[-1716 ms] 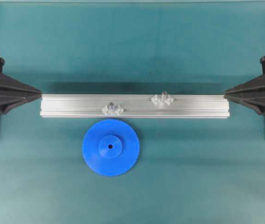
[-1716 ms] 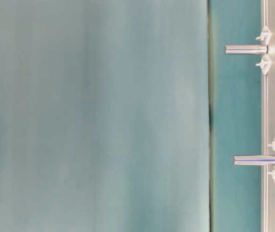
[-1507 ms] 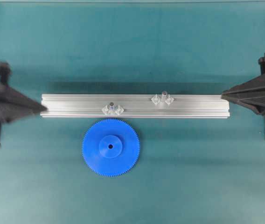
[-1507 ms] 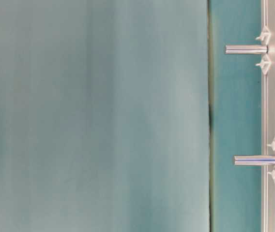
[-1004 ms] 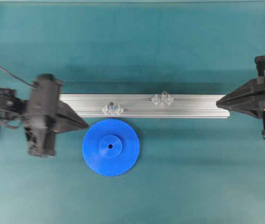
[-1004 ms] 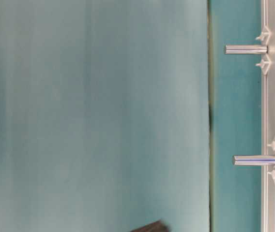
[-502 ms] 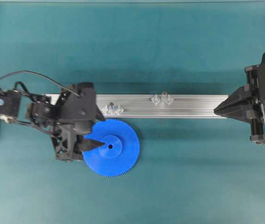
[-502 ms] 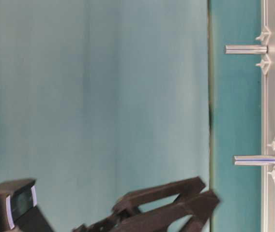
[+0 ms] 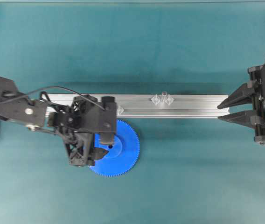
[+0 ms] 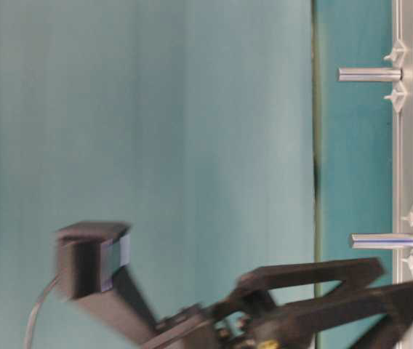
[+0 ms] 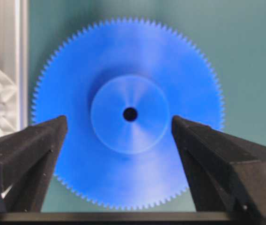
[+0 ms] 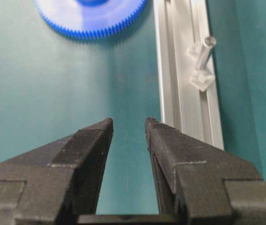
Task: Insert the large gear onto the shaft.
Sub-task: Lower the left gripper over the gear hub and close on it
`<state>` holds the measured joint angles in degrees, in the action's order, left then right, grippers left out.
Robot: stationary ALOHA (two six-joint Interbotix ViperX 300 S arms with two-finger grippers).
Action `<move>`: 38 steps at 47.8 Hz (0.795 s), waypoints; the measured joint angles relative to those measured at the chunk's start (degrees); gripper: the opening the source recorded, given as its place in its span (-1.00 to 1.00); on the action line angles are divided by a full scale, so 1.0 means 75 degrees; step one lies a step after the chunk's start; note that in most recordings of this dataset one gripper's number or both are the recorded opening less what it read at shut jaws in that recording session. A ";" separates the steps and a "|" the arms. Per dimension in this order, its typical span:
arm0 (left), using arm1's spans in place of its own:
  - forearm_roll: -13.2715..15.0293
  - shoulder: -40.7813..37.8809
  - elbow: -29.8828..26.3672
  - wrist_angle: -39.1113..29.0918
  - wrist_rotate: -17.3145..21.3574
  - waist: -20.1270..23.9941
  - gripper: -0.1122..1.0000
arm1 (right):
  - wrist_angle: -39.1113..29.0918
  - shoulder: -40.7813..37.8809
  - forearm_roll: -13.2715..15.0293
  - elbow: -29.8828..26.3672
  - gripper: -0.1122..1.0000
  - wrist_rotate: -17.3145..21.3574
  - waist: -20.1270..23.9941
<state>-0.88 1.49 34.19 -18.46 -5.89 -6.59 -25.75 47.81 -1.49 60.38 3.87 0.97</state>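
Note:
The large gear (image 9: 123, 150), a flat blue toothed disc with a raised hub, lies on the teal mat in front of the rail. My left gripper (image 9: 101, 148) hangs over its left half. In the left wrist view this gripper (image 11: 119, 121) is open, its fingers (image 11: 34, 150) standing on either side of the hub of the gear (image 11: 128, 70), nothing clamped. The shaft (image 9: 163, 95) stands between two clear blocks on the rail; it also shows from the table-level camera (image 10: 370, 74) and the right wrist camera (image 12: 206, 49). My right gripper (image 9: 219, 112) is open and empty at the rail's right end.
The aluminium rail (image 9: 193, 106) runs across the middle of the mat. A second pin (image 10: 385, 241) stands on it further left; the left arm covers it from overhead. The right gripper (image 12: 128, 123) points along the mat beside the rail (image 12: 177, 79).
My left arm swung in from the left edge to above the gear, and its jaws opened. My right gripper's jaws opened at the rail's right end. The gear has not moved.

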 measured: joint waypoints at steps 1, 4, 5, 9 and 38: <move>0.0000 -0.0070 -0.0035 -0.0047 0.0012 0.0000 0.89 | 0.0000 0.0012 0.0000 0.0023 -0.01 0.0000 0.0000; 0.0000 -0.0293 -0.0141 -0.0152 0.0012 -0.0059 0.89 | 0.0000 0.0070 0.0000 0.0059 -0.01 0.0000 0.0012; 0.0012 -0.0363 -0.0164 -0.0187 0.0000 -0.0070 0.89 | 0.0012 0.0105 0.0000 0.0070 -0.01 0.0000 0.0012; 0.0000 -0.0621 -0.0270 -0.0246 0.0012 -0.0164 0.89 | 0.0000 0.0187 0.0000 0.0117 -0.01 0.0000 0.0012; -0.0012 -0.1289 -0.0598 -0.0586 0.0000 -0.0199 0.89 | 0.0000 0.0305 0.0000 0.0246 -0.01 0.0000 0.0070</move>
<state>-0.97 -8.17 29.71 -22.85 -5.89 -8.09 -25.75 50.10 -1.49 62.23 3.87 1.49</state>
